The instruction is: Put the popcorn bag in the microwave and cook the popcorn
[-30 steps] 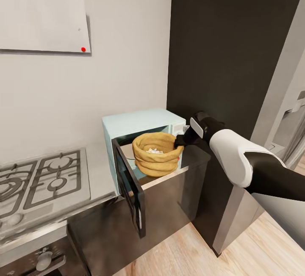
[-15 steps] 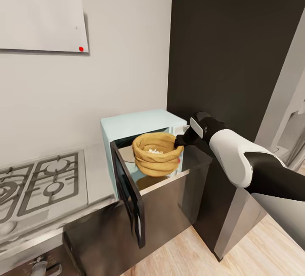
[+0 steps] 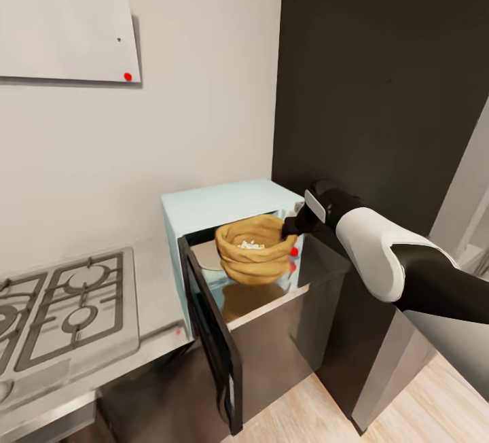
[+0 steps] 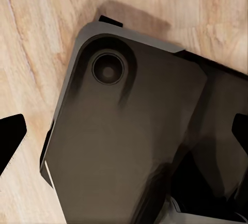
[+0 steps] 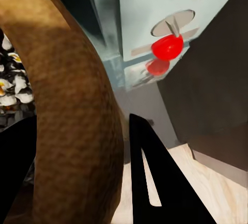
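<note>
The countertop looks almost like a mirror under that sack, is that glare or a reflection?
Head view: a reflection, the glossy countertop repeats the popcorn bag as a dim orange patch below it. Right wrist view: the microwave panel's red light is doubled just beneath, and the bag's weave looks soft up close.

We look down along our left gripper (image 4: 124,136) at a large dark panel (image 4: 124,131), most likely part of our own base, with rounded corners and a dull sheen. A round recessed disc (image 4: 108,69) sits in the panel near one of those rounded corners. Around the panel lies a pale wooden floor (image 4: 36,38), its grain running in long streaks, and the panel casts a soft shadow onto the boards just beyond the corner nearest the disc. Our two black fingertips (image 4: 10,139) show at opposite edges of the picture, well apart, with the panel between them and nothing held. Further dark shapes adjoin the panel on the side away from the disc; we cannot tell what they are.
</note>
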